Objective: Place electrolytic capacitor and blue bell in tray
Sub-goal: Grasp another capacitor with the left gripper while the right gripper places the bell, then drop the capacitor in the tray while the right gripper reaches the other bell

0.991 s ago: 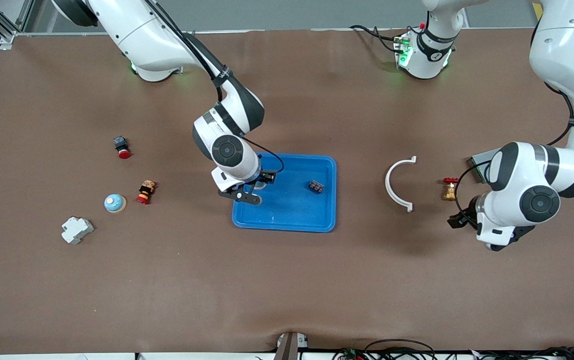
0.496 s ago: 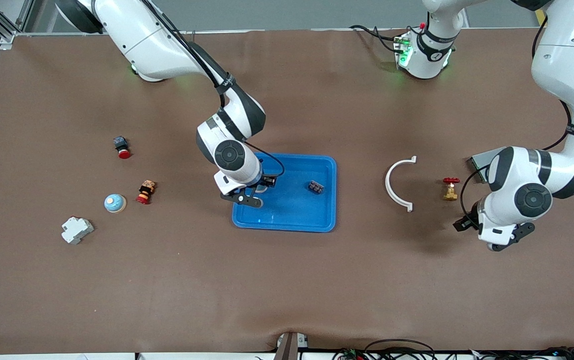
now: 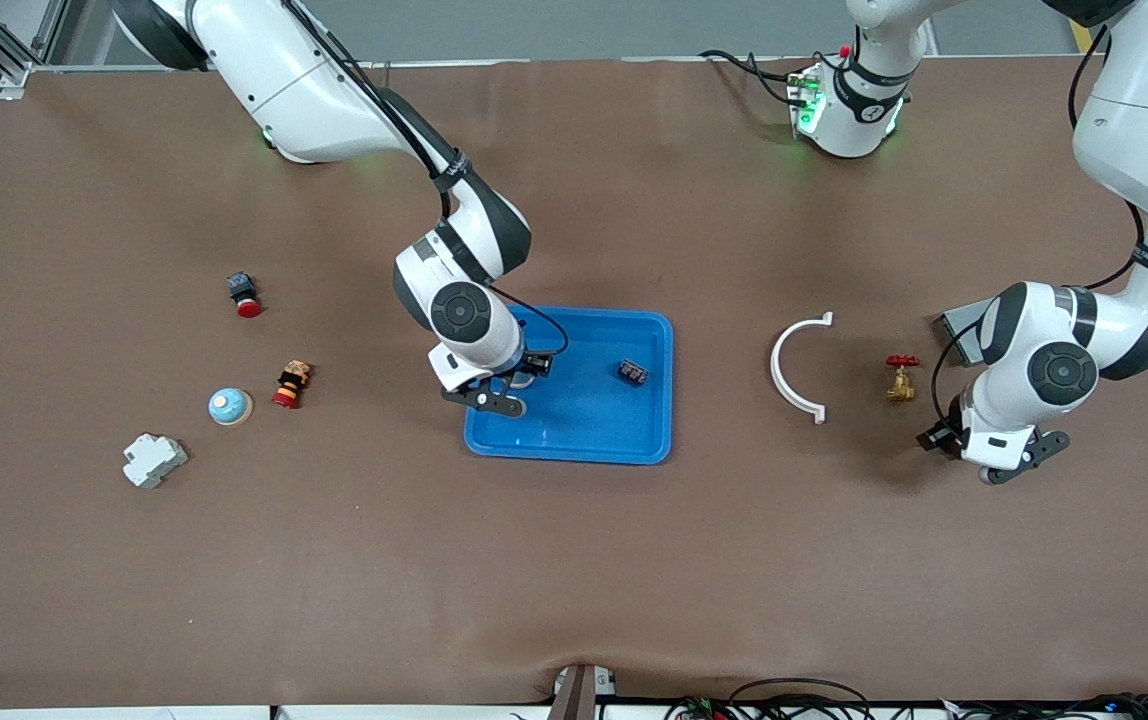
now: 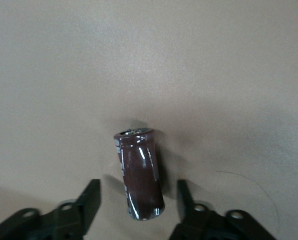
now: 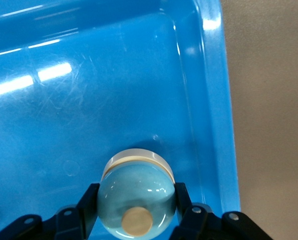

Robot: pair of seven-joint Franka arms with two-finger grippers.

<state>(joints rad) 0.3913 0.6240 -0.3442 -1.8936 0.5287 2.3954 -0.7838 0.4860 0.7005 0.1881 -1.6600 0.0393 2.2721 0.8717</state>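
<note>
Brown matted table (image 3: 574, 560), grey floor along the robots' edge. The right gripper (image 5: 133, 210) sits low in the blue tray (image 3: 584, 435), at the tray's right-arm end, fingers (image 5: 88, 200) clamped on the pale blue bell (image 5: 136, 202). At the left arm's end, the left gripper (image 4: 136, 200) straddles the maroon electrolytic capacitor (image 4: 138, 172) lying on the mat; its jaws are narrowed around it (gaps show both sides), not touching.

right gripper (image 5: 137, 196): fingers clamped on both sides of the blue bell (image 5: 136, 200) | bell: pale blue dome, tan button on top | under it: tray (image 5: 113, 90) floor, near rim | brown table (image 5: 269, 100) beside rim
</note>
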